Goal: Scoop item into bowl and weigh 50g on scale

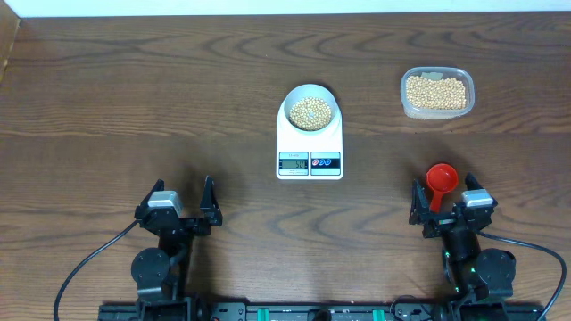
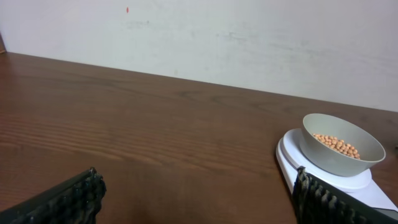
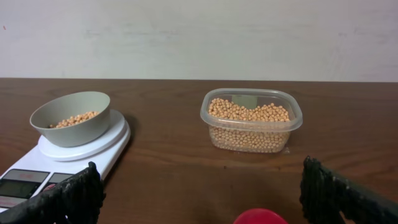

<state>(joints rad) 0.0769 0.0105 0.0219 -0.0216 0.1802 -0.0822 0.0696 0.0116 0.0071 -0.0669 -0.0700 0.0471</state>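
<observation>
"Where have the beans (image 1: 310, 112) got to?"

"Some lie in the bowl (image 1: 310, 109), a shallow layer across its bottom. The bowl sits on the round plate at the far end of the scale (image 1: 310, 147), in the middle of the bench (image 1: 134, 107)."

"And the rest?"

"In the clear tub (image 1: 436, 92), to the right of the scale and well apart from it. It's filled most of the way."

"Can you read the display (image 1: 293, 161)?"

"It shows dark digits, but they're too small for me to make out."

"What about the hands?"

"Both are at the near edge. The left hand (image 1: 184, 189) is spread wide over bare wood, with the scale off to its right."

"The other one?"

"The right hand (image 1: 443, 187) is spread wide too. The red scoop (image 1: 442, 176) lies on the bench between its fingers, cup end towards the tub. The fingers stand clear of it on both sides, so it isn't gripped."
</observation>
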